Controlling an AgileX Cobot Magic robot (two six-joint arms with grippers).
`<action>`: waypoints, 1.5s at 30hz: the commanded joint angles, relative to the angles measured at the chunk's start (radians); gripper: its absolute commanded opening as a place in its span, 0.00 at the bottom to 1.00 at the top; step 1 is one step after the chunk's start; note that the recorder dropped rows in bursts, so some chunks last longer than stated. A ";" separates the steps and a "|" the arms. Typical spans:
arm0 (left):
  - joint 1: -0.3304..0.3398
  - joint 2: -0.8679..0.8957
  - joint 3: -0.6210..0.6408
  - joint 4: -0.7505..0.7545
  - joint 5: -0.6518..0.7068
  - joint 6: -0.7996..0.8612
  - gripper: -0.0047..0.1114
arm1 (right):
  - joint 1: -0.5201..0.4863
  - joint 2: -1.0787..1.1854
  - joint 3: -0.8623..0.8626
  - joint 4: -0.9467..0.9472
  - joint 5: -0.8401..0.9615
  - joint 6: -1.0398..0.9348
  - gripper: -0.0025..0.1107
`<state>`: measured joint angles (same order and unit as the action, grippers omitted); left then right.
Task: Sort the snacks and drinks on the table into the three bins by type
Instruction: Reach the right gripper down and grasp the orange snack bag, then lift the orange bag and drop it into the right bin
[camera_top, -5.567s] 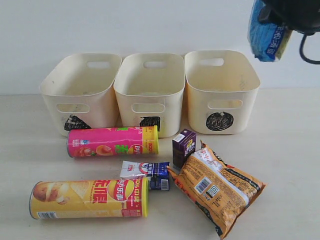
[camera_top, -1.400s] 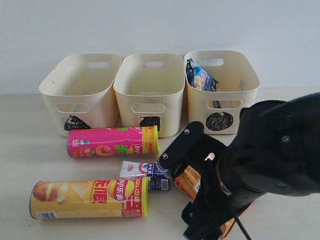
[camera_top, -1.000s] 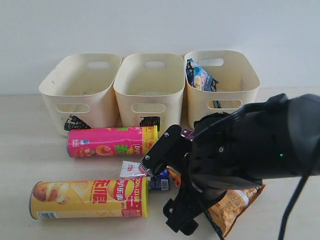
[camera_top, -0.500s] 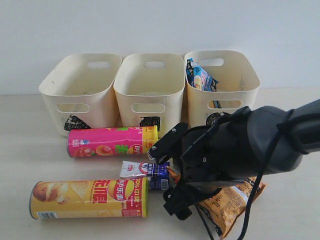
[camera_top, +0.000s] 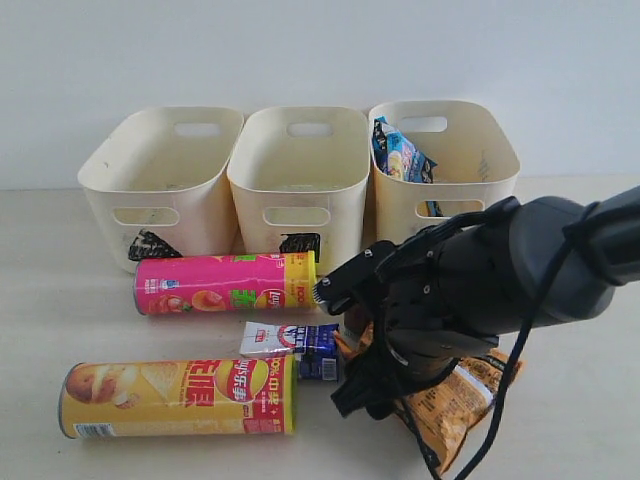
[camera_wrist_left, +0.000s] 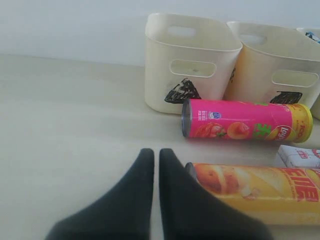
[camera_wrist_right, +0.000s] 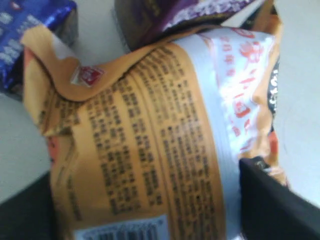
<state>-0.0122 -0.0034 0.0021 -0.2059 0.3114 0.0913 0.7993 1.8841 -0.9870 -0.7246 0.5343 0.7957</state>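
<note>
My right gripper (camera_wrist_right: 150, 205) is down over the orange foil bag (camera_wrist_right: 150, 130), its fingers (camera_wrist_right: 280, 200) pressed against both sides so the bag bulges between them. In the exterior view the arm covers most of that bag (camera_top: 460, 400). The dark purple carton (camera_wrist_right: 165, 20) lies just past the bag, the white-and-blue carton (camera_top: 290, 340) beside it. The pink tube (camera_top: 225, 283) and yellow tube (camera_top: 180, 397) lie on their sides. My left gripper (camera_wrist_left: 152, 152) is shut and empty, well above the table, left of the yellow tube.
Three cream bins stand in a row at the back: the triangle bin (camera_top: 110, 195), the square bin (camera_top: 300, 190) and the circle bin (camera_top: 490, 185). A blue-white foil bag (camera_top: 400, 155) stands in the circle bin. A wall rises behind them.
The right arm dropped the blue-white bag into the circle bin and came down over the orange bag. Its fingers have opened wider and are now closing on the bag.
</note>
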 joint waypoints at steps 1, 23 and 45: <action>0.002 0.003 -0.002 -0.008 -0.005 -0.009 0.08 | -0.002 0.002 -0.003 0.060 -0.032 -0.029 0.19; 0.002 0.003 -0.002 -0.008 -0.005 -0.009 0.08 | -0.002 -0.254 -0.003 0.231 0.088 -0.225 0.02; 0.002 0.003 -0.002 -0.008 -0.005 -0.009 0.08 | -0.103 -0.532 -0.181 0.275 0.262 -0.465 0.02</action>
<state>-0.0122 -0.0034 0.0021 -0.2059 0.3114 0.0913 0.7450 1.3633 -1.0971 -0.4368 0.7704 0.4023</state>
